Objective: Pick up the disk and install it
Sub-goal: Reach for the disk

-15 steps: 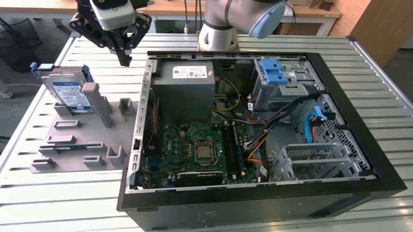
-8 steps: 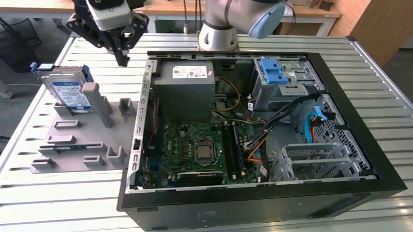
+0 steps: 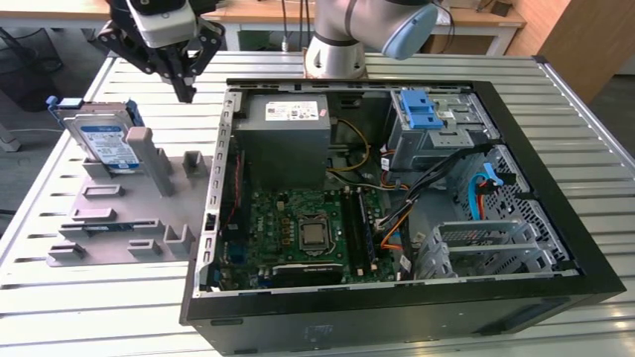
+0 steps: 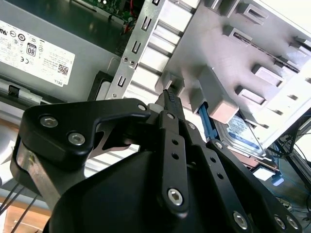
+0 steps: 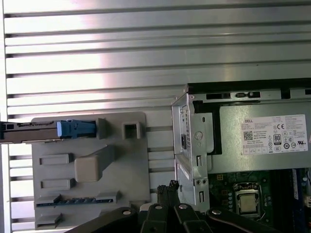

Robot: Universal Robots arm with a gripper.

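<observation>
The disk [image 3: 104, 141] stands on edge in a slot at the far end of a grey holder plate [image 3: 119, 219], on the exterior view's left. It is silver with a blue-and-white label and a blue bracket around it. In the first wrist view the disk [image 5: 34, 132] shows edge-on, and in the second wrist view the disk [image 4: 245, 133] peeks out behind the holder. My gripper [image 3: 186, 91] hangs above the table between the disk and the open computer case, a little to the disk's right. Its black fingers [image 4: 170, 99] are shut together with nothing in them, also in the first wrist view [image 5: 170, 188].
The open black computer case [image 3: 555, 223] lies on the slatted metal table [image 3: 100, 312]. Inside are a grey power supply [image 3: 288, 126], a motherboard [image 3: 308, 230] and a grey drive cage with a blue latch [image 3: 427, 111]. The arm's base [image 3: 337, 44] stands behind the case.
</observation>
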